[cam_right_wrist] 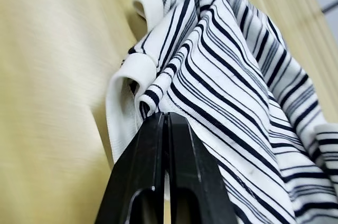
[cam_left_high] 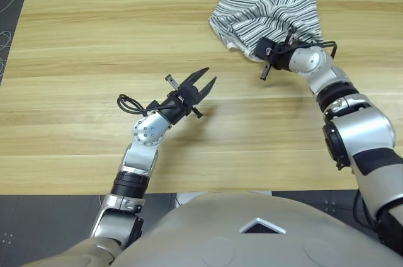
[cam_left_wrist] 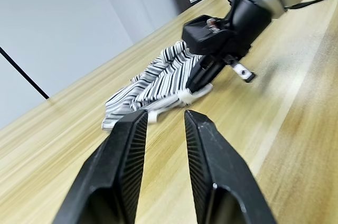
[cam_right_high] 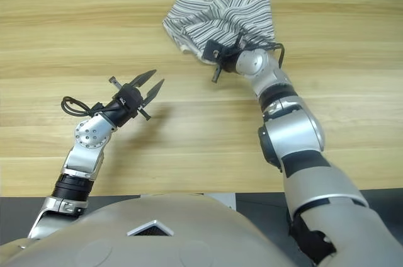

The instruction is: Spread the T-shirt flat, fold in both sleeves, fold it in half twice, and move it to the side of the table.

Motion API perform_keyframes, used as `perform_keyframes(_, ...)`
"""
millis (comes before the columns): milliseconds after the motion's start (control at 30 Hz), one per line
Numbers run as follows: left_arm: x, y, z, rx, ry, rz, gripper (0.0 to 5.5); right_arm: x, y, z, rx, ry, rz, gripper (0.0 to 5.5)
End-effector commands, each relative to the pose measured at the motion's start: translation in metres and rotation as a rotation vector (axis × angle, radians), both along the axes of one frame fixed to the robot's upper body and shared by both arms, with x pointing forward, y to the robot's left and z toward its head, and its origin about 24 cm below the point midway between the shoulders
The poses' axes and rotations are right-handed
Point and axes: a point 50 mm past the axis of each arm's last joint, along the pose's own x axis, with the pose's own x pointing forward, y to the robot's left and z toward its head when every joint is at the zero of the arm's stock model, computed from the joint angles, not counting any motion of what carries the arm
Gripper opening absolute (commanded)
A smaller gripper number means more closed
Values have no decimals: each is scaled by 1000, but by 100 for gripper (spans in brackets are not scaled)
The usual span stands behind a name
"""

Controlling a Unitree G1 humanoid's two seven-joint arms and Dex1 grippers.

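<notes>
Your T-shirt (cam_left_high: 267, 18) lies crumpled in a heap on the far right part of the wooden table (cam_left_high: 94, 40). It is black-and-white striped, with a white ribbed band (cam_right_wrist: 129, 73) curling out along its near-left edge. The cloth is bunched and folded over itself, not spread flat.

Your right gripper (cam_right_wrist: 166, 118) sits at the near edge of the heap. Its 2 black fingers are pressed together, and a fold of striped fabric is pinched at their tips, just beside the white band. The right arm reaches in from the near right, its wrist low over the table.

Your left gripper (cam_left_high: 209, 75) hovers over bare wood near the middle of the table, to the left of the shirt and nearer than it, well apart from the cloth. Its 2 ribbed fingers (cam_left_wrist: 129, 150) stand apart with nothing between them, and they point toward the heap and the right gripper.
</notes>
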Motion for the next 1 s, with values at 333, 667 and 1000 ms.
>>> perform_keyframes(333,27,6,12,39,-53,-2,133,-147,-39,8,160,431,405,12)
perform_keyframes(667,-50,21,-23,373,160,-260,133,-141,-5,21,294,317,258,12)
perform_keyframes(1000,-77,24,12,473,153,-302,133,-140,-1,43,315,241,262,12)
